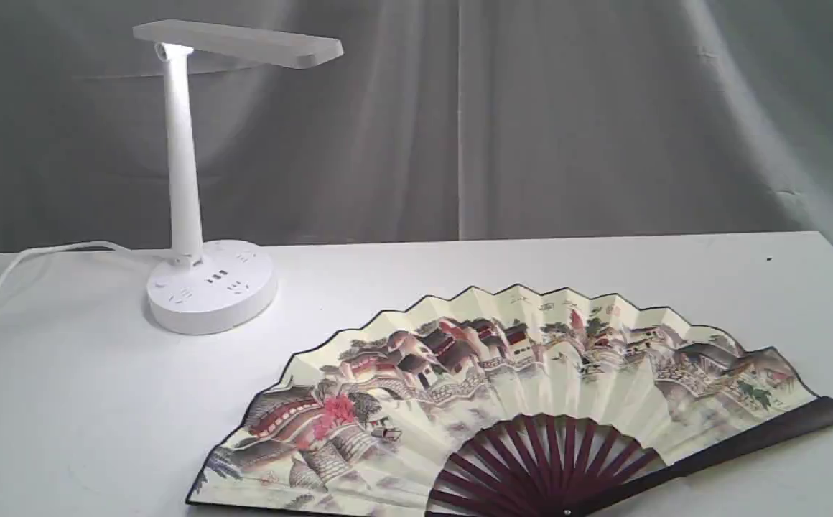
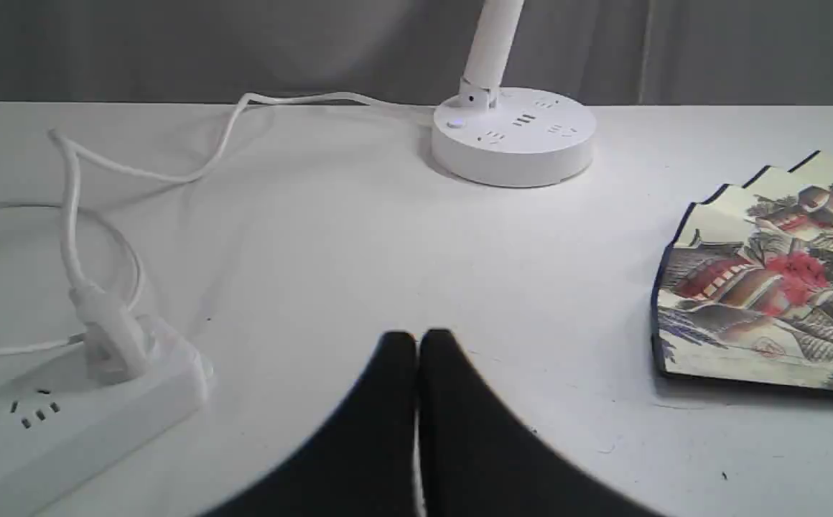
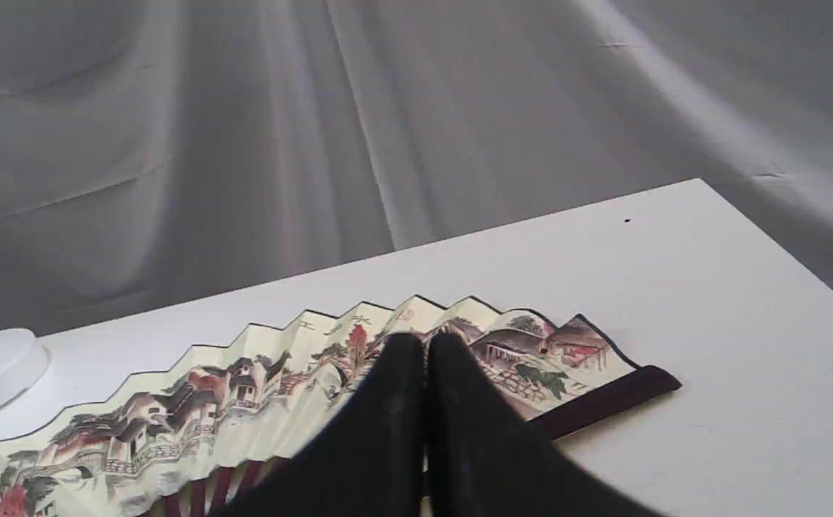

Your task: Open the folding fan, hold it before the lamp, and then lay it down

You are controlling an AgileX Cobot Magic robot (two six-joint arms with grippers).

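Left wrist view: left gripper (image 2: 416, 341) is sitting fully closed, holding nothing | right gripper (image 3: 425, 341) is doing the same, hanging short of fan (image 3: 244, 388) | fan is lying spread open on table (image 1: 459, 266), near lamp (image 1: 185, 179)

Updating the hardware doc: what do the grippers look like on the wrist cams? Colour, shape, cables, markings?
The left gripper and right gripper look alike: two matte black fingers each, broad at the base, curving in to narrow rounded tips. No cables, labels or markings show on them. The arms themselves are out of every view, the exterior one included.
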